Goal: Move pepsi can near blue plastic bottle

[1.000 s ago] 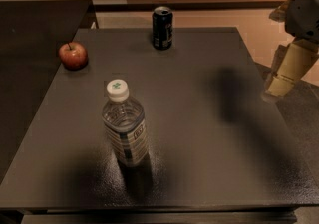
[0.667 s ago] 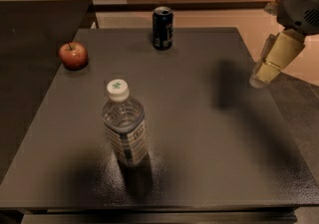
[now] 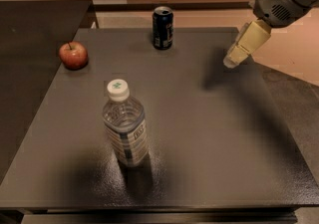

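The hand [image 3: 232, 58] hangs empty over the bench [image 3: 209, 133]; open or closed, I cannot tell. Next it must reach left for the can [image 3: 162, 28], far from the bottle [image 3: 125, 131].

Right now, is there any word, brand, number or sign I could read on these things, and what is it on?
No word can be read.
On the blue plastic bottle: a green cross-like mark on its white cap; the label print is too blurred.
On the pepsi can: marks too faint to read.
On the apple: none.
On the gripper, above the far right part of the table: none.
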You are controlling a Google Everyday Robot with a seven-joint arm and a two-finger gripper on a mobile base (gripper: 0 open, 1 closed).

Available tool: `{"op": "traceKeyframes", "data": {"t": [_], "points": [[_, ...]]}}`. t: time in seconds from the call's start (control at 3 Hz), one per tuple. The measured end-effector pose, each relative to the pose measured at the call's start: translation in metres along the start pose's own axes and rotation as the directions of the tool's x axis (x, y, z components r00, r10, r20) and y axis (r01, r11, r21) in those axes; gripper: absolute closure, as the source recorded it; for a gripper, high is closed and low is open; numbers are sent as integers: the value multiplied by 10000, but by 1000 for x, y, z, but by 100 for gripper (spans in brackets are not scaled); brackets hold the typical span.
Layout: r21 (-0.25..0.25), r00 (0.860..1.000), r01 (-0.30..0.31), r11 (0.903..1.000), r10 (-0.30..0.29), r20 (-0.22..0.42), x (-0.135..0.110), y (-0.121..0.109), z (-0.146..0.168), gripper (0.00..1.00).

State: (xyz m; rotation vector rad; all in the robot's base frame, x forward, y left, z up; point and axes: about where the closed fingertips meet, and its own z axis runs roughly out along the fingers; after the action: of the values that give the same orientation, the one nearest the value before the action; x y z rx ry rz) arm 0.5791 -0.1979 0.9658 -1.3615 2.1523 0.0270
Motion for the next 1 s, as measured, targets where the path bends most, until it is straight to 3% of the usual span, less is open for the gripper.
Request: {"op": "traceKeyframes", "data": {"t": [0.33, 1.0], "points": [[358, 9979, -478, 9982, 461, 462, -14, -19, 22, 0], [283, 9849, -980, 9948, 929, 1461, -64, -54, 70, 0]]}}
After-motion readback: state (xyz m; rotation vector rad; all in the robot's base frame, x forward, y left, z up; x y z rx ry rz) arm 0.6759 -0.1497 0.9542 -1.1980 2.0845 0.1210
